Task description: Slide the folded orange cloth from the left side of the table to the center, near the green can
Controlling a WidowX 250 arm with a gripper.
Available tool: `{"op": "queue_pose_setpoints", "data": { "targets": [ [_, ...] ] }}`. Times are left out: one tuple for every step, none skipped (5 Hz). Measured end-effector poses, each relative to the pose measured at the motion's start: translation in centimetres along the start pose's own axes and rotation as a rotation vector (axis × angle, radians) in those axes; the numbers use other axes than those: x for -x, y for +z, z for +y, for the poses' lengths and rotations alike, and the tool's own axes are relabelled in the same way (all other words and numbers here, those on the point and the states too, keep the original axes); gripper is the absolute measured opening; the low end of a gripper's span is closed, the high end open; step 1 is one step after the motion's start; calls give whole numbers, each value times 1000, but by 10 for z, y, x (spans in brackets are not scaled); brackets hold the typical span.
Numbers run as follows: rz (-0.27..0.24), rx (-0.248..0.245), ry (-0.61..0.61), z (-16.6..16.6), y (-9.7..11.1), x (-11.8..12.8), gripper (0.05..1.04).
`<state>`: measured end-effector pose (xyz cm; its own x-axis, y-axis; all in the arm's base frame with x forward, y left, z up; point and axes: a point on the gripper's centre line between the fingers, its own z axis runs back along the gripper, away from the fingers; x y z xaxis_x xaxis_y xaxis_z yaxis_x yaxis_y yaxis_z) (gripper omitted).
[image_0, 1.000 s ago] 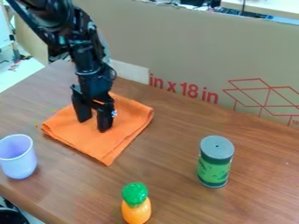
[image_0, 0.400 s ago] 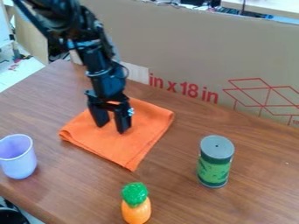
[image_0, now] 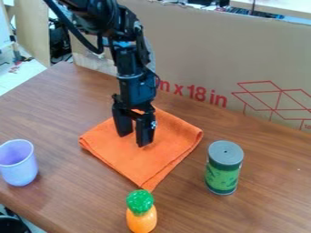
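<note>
With its fingers apart and tips against the folded orange cloth [image_0: 148, 161], which lies on the worktop [image_0: 200, 211] just behind the toy pineapple [image_0: 141, 218], the black gripper [image_0: 135, 139] should probably press lightly and evenly, sliding the cloth flat without bunching.

Top edge cuts off the black arm [image_0: 109, 20]!
And the gripper [image_0: 134, 140] blocks part of the orange cloth [image_0: 164, 157], while red print hides behind the arm.
</note>
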<state>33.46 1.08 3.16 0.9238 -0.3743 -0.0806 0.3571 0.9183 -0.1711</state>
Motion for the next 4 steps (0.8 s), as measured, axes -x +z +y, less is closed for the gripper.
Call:
{"op": "queue_pose_setpoints", "data": {
  "targets": [
    [-38, -51, 13, 1, 28, 1, 1002],
    [-102, -74, 15, -4, 58, 3, 1002],
    [-110, -78, 2, -4, 74, 13, 1002],
    [-128, -88, 8, -4, 84, 17, 1001]
  ]
}}
